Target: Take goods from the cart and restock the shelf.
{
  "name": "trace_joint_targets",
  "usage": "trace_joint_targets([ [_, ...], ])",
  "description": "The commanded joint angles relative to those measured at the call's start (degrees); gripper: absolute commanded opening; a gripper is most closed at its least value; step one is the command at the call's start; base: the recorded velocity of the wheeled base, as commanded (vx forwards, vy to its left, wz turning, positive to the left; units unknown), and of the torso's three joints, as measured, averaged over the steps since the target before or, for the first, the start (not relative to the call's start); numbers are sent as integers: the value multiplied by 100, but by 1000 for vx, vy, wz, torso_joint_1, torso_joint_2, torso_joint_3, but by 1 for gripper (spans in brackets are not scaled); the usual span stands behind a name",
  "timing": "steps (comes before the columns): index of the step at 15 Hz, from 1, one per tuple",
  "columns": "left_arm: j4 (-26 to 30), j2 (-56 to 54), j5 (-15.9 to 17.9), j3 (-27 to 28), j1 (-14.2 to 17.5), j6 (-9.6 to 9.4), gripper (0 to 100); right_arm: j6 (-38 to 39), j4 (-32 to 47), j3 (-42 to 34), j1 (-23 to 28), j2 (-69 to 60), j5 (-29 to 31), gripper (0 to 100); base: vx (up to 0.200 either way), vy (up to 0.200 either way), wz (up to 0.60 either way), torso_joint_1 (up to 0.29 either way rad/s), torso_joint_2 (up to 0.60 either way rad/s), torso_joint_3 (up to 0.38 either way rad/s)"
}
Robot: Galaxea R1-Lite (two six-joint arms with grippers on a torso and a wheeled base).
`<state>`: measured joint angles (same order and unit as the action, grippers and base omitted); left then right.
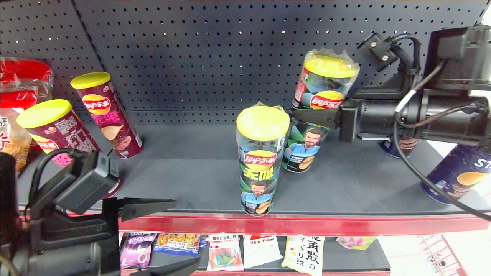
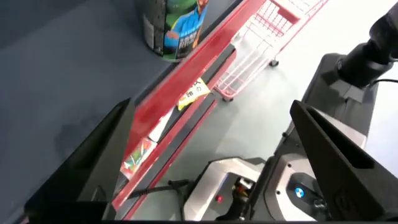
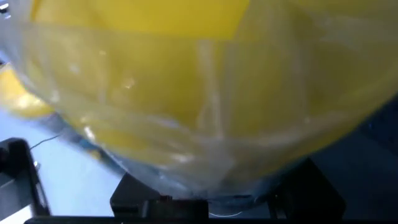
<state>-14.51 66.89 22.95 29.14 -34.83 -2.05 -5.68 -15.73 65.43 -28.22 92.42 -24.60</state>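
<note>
My right gripper (image 1: 315, 117) is shut on the middle of a green chip can (image 1: 326, 82) with a yellow lid, wrapped in clear film. The can is tilted over the grey shelf deck (image 1: 191, 176), its base low near the deck behind another green can (image 1: 262, 161) that stands upright at the front edge. The held can's yellow lid (image 3: 199, 74) is close up in the right wrist view. My left gripper (image 1: 186, 232) hangs open with nothing in it, in front of the red shelf lip (image 1: 307, 224). In the left wrist view the left gripper (image 2: 211, 162) is beside that lip (image 2: 186, 81), with the front green can (image 2: 174, 25) beyond.
Two maroon cans (image 1: 109, 113) stand at the shelf's left beside red snack bags (image 1: 19, 88). Blue cans (image 1: 460, 174) stand at the right. Snack packets (image 1: 261, 251) hang on the lower shelf. A red wire cart (image 2: 267, 37) stands on the floor.
</note>
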Motion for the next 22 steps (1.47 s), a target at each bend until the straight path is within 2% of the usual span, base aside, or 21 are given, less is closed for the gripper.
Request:
trace_joint_targets([
  [1, 36, -888, -81, -461, 169, 143, 100, 6, -141, 462, -8, 716, -1, 0, 0, 0, 0, 0, 0, 0],
  [2, 167, -1275, -116, -549, 284, 293, 100, 6, -141, 779, -17, 971, -10, 0, 0, 0, 0, 0, 0, 0],
  [3, 291, -1495, -125, -567, 354, 363, 100, 6, -141, 981, -34, 1129, -10, 0, 0, 0, 0, 0, 0, 0],
  [7, 677, -2242, -125, -804, 723, 381, 100, 14, -132, 1236, -140, 1437, -62, 0, 0, 0, 0, 0, 0, 0],
  [10, 932, -2400, -125, -787, 723, 372, 100, 14, -132, 1350, -175, 1613, -62, 0, 0, 0, 0, 0, 0, 0],
  [18, 950, -2347, -160, -787, 723, 372, 100, 6, -132, 1332, -289, 1657, -27, 0, 0, 0, 0, 0, 0, 0],
  [19, 950, -2347, -160, -795, 723, 372, 100, 6, -132, 1332, -289, 1639, -18, 100, 0, 0, 0, 0, 0, 0],
  [22, 950, -2356, -160, -813, 723, 372, 100, 23, -132, 1069, -289, 1463, -10, 100, 0, 0, 0, 0, 0, 0],
])
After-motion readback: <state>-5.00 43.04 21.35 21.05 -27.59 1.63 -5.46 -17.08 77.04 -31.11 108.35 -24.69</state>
